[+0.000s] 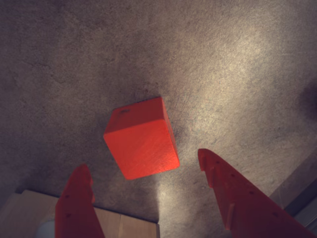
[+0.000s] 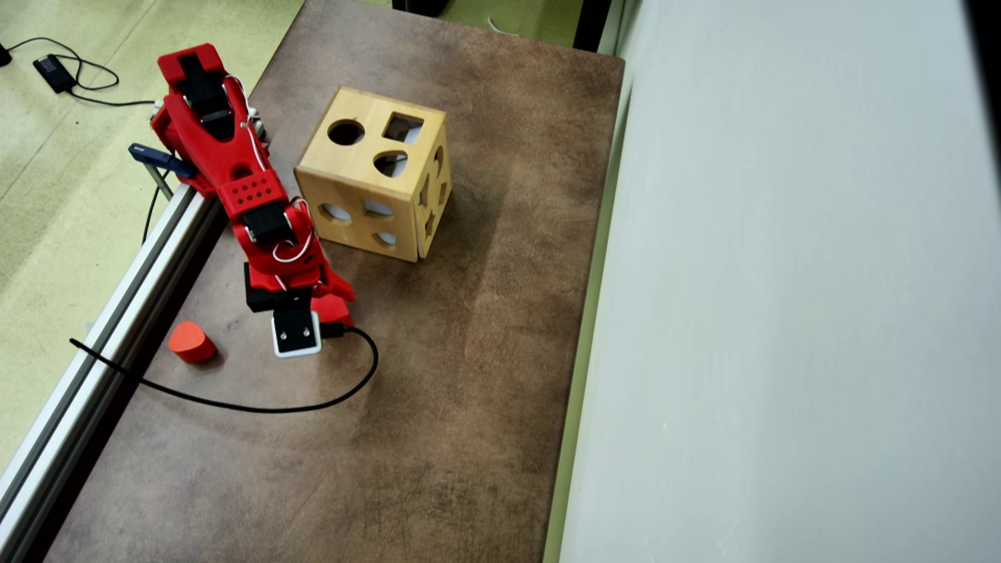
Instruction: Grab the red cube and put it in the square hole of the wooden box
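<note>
On a brown mat (image 2: 469,328), the red arm's gripper (image 1: 143,168) hangs over a red cube (image 1: 141,144), jaws spread wide and empty, one each side, apparently lined up to close on it. Beside the arm stands the wooden box (image 2: 371,172), its square hole (image 2: 403,127) facing up.

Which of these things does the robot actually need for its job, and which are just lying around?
Needed:
- red cube, on the mat between the open fingers
- gripper
- wooden box, with its square hole on top

Lying about:
- red rounded block, beside the arm
- black cable across the mat
- charger on the floor
</note>
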Controlling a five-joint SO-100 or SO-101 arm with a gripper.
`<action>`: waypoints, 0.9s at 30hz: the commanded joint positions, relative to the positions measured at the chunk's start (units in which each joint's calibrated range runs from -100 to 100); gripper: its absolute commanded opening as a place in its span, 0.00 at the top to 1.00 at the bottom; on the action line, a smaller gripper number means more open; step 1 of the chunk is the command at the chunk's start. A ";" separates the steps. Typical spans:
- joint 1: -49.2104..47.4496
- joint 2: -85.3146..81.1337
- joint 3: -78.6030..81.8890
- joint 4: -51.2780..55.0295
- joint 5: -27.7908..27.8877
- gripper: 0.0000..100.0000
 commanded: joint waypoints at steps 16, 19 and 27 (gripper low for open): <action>-2.12 4.42 -2.30 -0.84 -0.20 0.67; -2.94 6.71 -2.39 -0.84 -0.20 0.67; -3.46 8.50 -2.48 -0.84 -0.20 0.67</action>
